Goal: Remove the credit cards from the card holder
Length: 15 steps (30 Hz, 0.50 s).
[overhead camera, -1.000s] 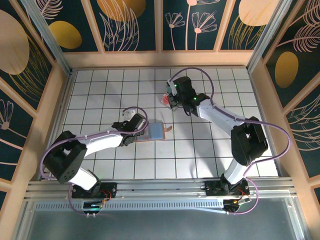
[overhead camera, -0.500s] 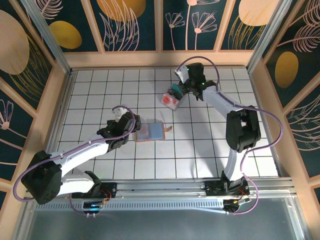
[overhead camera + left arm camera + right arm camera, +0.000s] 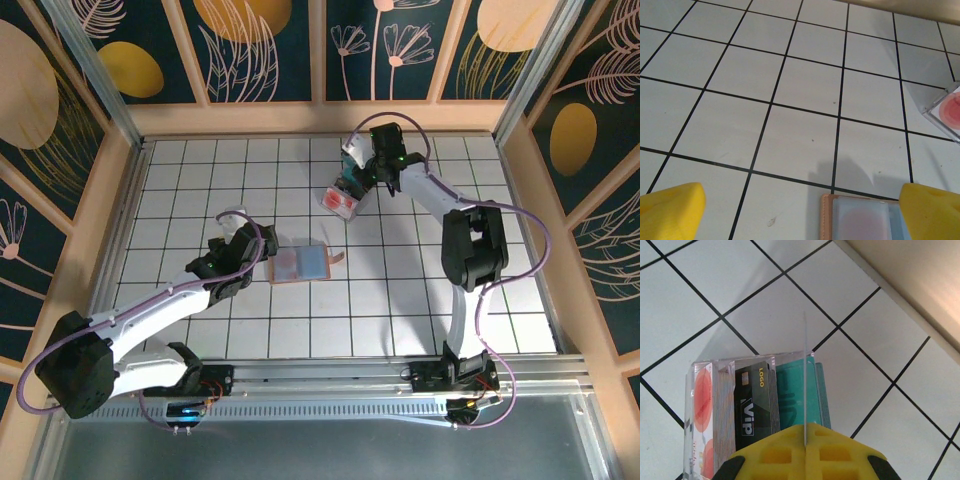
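The card holder lies open and flat mid-table, tan-edged with a blue-grey inside and a small brown tab at its right. Its top left corner shows low in the left wrist view. My left gripper stands open just left of it, nothing between its yellow fingertips. My right gripper is shut on a thin credit card, seen edge-on, just above the clear plastic box.
The clear box holds upright cards: red ones, a black VIP card and teal ones. Its corner also shows in the left wrist view. The wooden back wall is close behind the right gripper.
The left gripper has risen just left of the card holder. The right gripper has swung toward the back wall, uncovering the clear box, and holds its card over it.
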Available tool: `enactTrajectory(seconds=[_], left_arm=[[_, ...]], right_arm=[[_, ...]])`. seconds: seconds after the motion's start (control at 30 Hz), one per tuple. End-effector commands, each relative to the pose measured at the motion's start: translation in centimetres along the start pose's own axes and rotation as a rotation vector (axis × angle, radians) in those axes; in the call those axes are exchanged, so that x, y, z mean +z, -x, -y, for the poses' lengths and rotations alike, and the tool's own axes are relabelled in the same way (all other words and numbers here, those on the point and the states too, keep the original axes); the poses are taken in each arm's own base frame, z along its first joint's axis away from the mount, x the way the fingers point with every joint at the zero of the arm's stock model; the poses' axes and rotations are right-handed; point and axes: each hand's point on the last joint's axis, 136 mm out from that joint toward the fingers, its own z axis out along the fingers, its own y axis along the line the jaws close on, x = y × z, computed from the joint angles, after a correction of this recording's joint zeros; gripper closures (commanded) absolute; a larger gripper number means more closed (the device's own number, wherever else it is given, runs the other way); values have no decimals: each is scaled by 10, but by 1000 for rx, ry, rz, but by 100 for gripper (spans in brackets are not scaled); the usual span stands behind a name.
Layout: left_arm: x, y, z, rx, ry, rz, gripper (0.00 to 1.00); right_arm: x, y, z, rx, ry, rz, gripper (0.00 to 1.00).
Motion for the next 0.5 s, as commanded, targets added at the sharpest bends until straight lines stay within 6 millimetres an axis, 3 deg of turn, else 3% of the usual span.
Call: enactTrajectory(seconds=[0.0, 0.47], left_arm=[[-1, 1, -10, -8, 31, 12, 1], [0, 2, -12, -2, 47, 10, 1]], right_arm=[[6, -7, 1, -13, 30, -34, 100], [23, -33, 9, -27, -14, -136, 100]])
